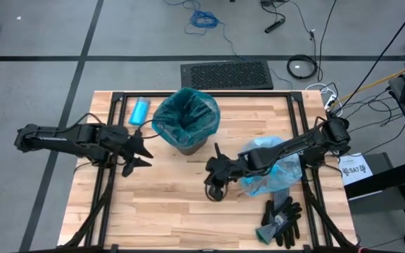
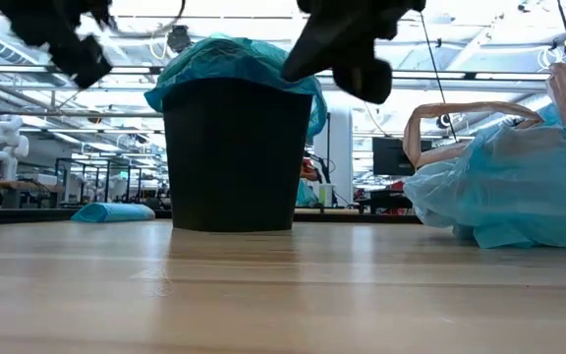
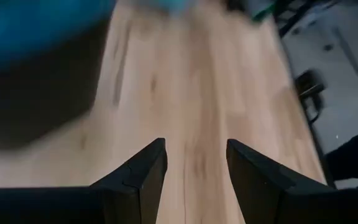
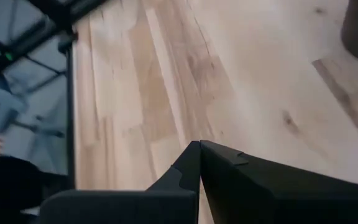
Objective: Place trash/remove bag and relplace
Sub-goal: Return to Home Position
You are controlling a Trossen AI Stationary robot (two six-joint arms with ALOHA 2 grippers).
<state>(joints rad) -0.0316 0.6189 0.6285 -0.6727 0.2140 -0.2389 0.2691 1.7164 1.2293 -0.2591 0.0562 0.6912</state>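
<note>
A black bin lined with a darker teal-green plastic bag stands at the table's far middle. The pale sky-blue bag, bunched and crinkly, lies on the table right of the bin, partly under my right arm; it also shows in the low view. The trash is hidden or out of view. My left gripper hovers open left of the bin, over bare wood. My right gripper is shut with nothing in it, raised over the table's middle, between the bin and the pale bag.
A small light-blue roll of bags lies at the far left of the table. Black-and-grey gloves lie near the front right corner. Bare wood stretches across the near left half. The table's metal frame runs along both sides.
</note>
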